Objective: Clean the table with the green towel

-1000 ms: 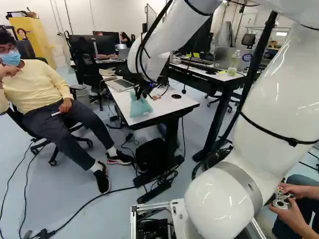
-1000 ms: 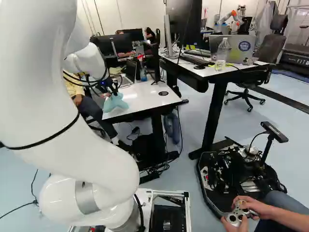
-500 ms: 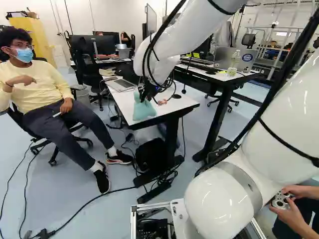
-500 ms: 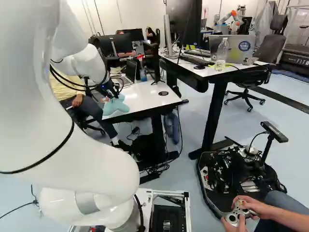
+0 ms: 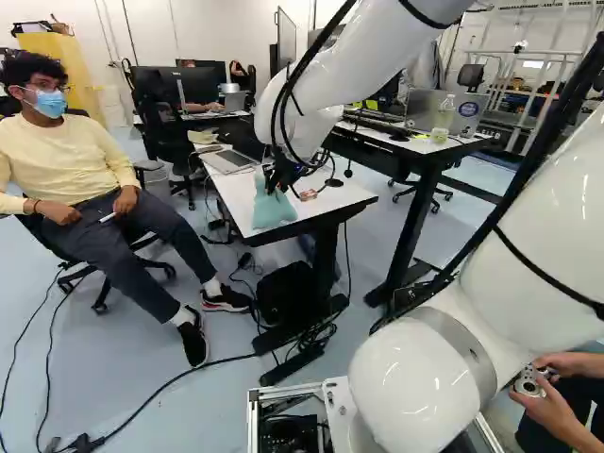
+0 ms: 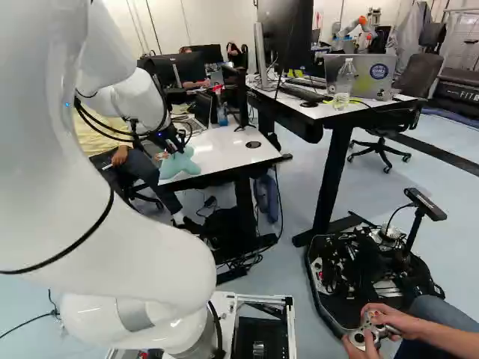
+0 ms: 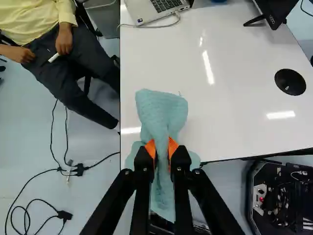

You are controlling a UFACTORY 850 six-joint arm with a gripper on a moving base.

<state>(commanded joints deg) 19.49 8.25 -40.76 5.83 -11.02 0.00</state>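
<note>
Wrist view: the pincer (image 5: 273, 187) grips the green towel (image 7: 160, 110), which is apparently touching the table (image 7: 230, 98).

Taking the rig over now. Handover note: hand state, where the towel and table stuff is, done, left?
Hand: black two-finger hand with orange pads, shut on the light green cloth towel, which bunches between the pads.
Towel: on the white rectangular tabletop, by its near end.
Also on the table: silver open laptop, black round disc, blue spray bottle with red nozzle.
Done: towel gripped and at the table. Can't tell what's been wiped.
Left: likely wiping the surface, steering around laptop and bottle.
</note>
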